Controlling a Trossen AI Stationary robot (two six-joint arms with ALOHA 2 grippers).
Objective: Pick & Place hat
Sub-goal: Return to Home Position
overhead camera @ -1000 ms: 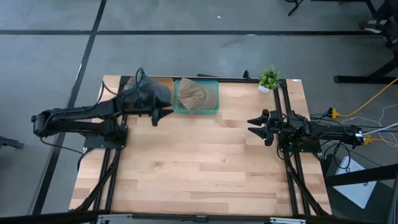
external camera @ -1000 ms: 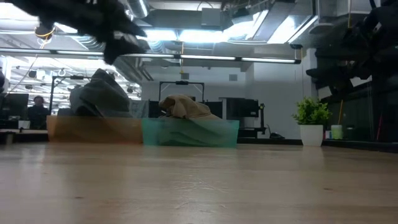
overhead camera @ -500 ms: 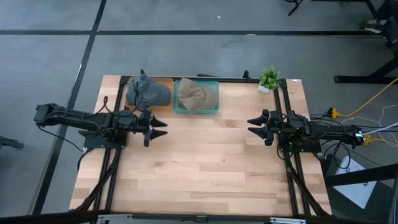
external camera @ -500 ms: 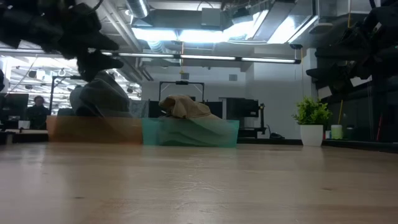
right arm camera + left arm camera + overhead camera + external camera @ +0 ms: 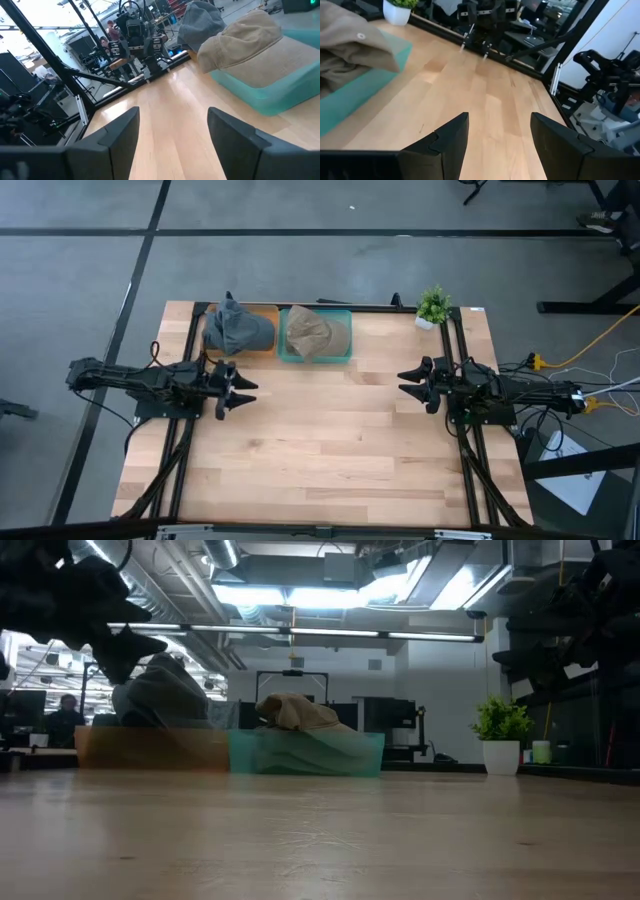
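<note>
Hovering over the bare table (image 5: pixel 330 450), the left gripper (image 5: pixel 243 392) holds its jaws wide and empty, the gray cap (image 5: pixel 237 330) heaped in the orange bin (image 5: pixel 150 750) near them, off to one side; the right gripper (image 5: pixel 404 382), jaws likewise spread on nothing, faces it, well apart

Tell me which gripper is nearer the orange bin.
Left. The left gripper hangs just in front of the orange bin; the right gripper waits across the table, past the teal bin.
</note>
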